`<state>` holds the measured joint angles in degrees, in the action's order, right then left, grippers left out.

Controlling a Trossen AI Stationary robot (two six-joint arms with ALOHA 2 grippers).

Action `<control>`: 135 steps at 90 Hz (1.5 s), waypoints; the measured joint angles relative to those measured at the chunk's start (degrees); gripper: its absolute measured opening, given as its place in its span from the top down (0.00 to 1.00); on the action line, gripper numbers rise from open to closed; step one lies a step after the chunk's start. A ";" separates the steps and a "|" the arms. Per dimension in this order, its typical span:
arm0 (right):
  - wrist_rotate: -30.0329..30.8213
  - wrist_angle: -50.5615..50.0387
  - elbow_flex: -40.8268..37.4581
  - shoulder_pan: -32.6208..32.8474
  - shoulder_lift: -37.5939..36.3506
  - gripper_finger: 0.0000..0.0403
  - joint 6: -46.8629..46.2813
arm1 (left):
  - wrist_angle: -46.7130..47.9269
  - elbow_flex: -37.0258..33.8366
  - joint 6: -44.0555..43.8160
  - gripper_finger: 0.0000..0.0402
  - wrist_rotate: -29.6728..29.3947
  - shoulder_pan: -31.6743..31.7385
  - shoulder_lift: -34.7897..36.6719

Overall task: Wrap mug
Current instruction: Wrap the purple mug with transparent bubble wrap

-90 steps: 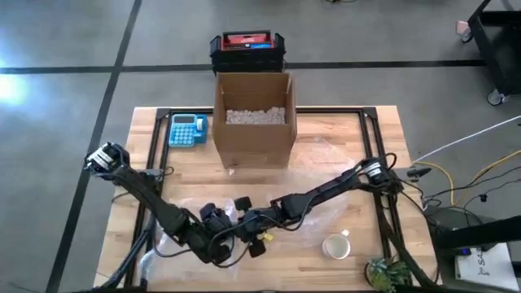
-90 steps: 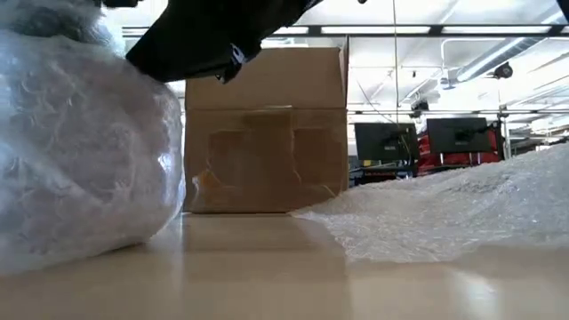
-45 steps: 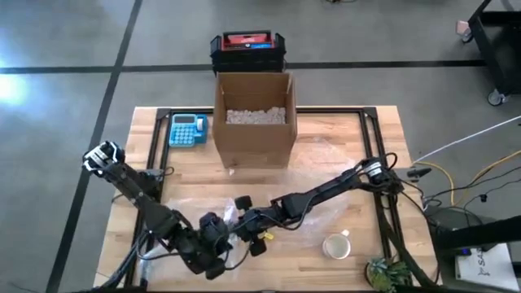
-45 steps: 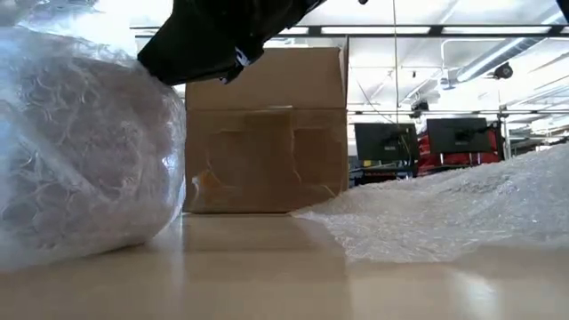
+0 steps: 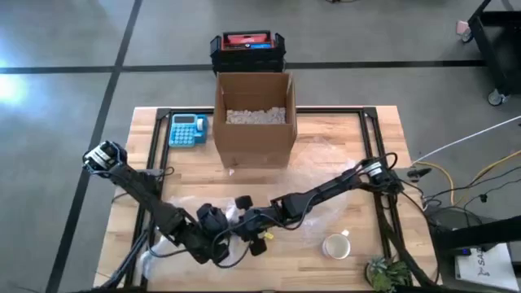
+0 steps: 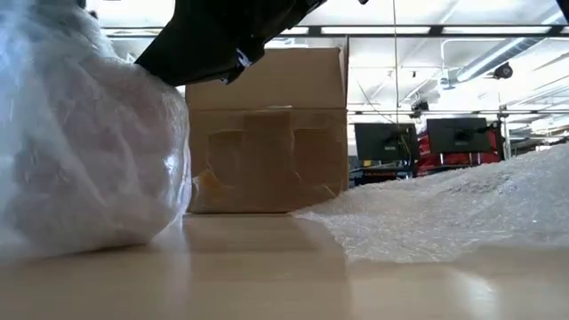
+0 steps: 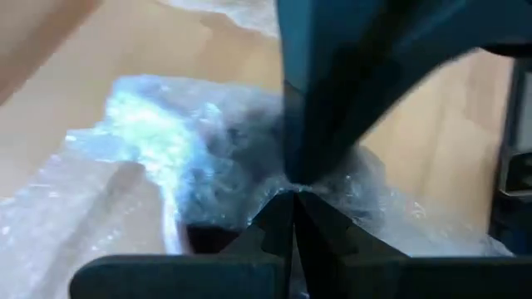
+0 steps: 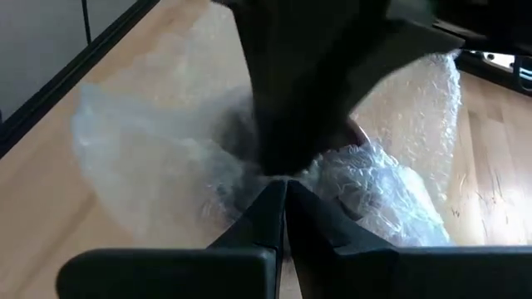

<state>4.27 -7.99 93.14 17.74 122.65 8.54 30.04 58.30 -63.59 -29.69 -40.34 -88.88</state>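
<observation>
Wooden table [image 5: 342, 138]: both grippers are meeting on the bubble-wrap bundle [image 6: 89, 151] well in front of the cardboard box [image 5: 253, 122], left gripper [image 5: 213, 238] and right gripper [image 5: 244, 221] each pinching wrap, jaws closed, from opposite sides.

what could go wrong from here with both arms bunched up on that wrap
1. The left tool and right tool meet at the bubble wrap bundle, very close together; they may knock into each other.
2. Both tools look shut on thin folds of wrap; a pull apart could tear it or let the bundle loosen.
3. A bare mug stands near the table's front edge by the right arm; a sweep back might hit it.
</observation>
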 joint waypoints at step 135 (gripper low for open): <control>0.01 -5.36 2.45 0.33 -0.26 0.99 -2.47 | -1.11 -1.94 0.76 1.00 -1.36 0.04 0.97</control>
<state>4.28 -13.35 95.59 18.06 122.39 6.07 28.93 56.36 -62.82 -31.05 -40.30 -87.91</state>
